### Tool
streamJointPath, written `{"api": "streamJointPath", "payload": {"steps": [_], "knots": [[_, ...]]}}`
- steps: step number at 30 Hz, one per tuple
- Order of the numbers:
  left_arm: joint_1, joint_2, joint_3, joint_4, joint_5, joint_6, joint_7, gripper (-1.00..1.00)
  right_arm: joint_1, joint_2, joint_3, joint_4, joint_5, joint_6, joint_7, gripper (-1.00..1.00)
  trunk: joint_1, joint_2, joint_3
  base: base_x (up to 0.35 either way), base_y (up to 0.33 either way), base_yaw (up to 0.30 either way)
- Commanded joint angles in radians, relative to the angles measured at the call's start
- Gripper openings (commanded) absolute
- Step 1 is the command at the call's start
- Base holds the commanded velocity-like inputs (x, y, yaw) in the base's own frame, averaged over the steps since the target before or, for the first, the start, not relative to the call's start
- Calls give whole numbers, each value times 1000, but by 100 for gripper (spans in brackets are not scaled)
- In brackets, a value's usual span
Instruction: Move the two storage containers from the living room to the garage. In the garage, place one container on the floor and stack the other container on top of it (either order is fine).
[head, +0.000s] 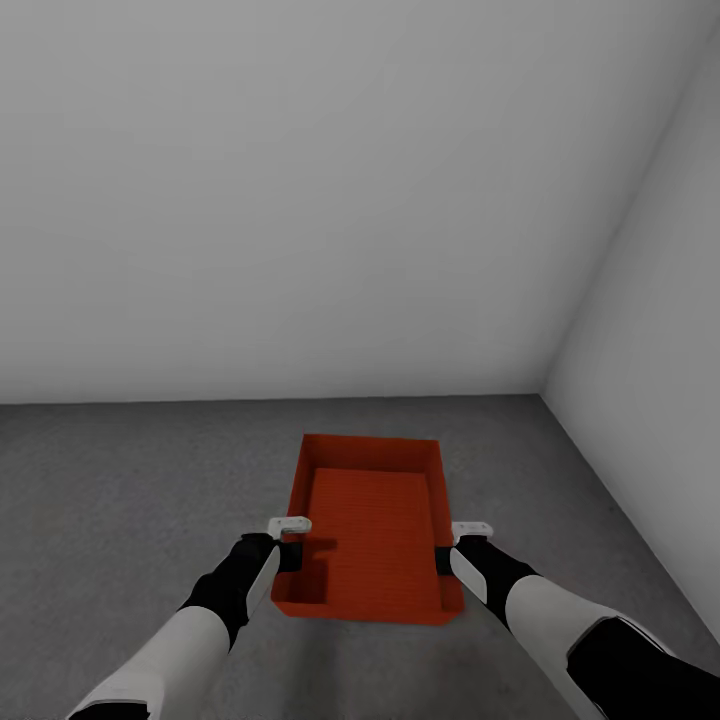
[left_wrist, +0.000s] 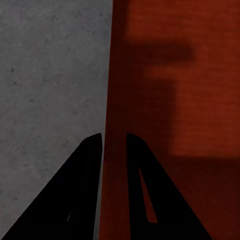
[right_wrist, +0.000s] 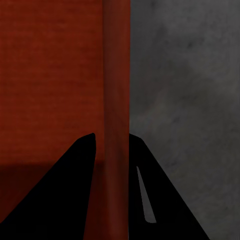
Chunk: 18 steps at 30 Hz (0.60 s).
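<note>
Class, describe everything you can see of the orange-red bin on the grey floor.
The bin is an orange-red, open-top rectangular box with plain straight walls and a faintly ribbed bottom, empty inside. It sits upright, low over the grey concrete floor near a room corner. The left hand straddles one side wall, the right hand the opposite wall, fingers inside and outside.

White forearms, black wrists, seemingly black fingers (left_wrist: 85, 190) on each claw.
</note>
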Motion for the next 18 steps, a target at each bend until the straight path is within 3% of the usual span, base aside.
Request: {"api": "streamJointPath", "payload": {"steps": [1,18], "knots": [[-1,-1,13,-10,-38,9,69,-100,1,0,54,-2,-43,2,-5,-100,4,-8,-6,0,0,0],[-1,0,12,-13,-38,9,69,-100,1,0,54,-2,-43,2,-5,-100,65,-120,-83,0,0,0]]}}
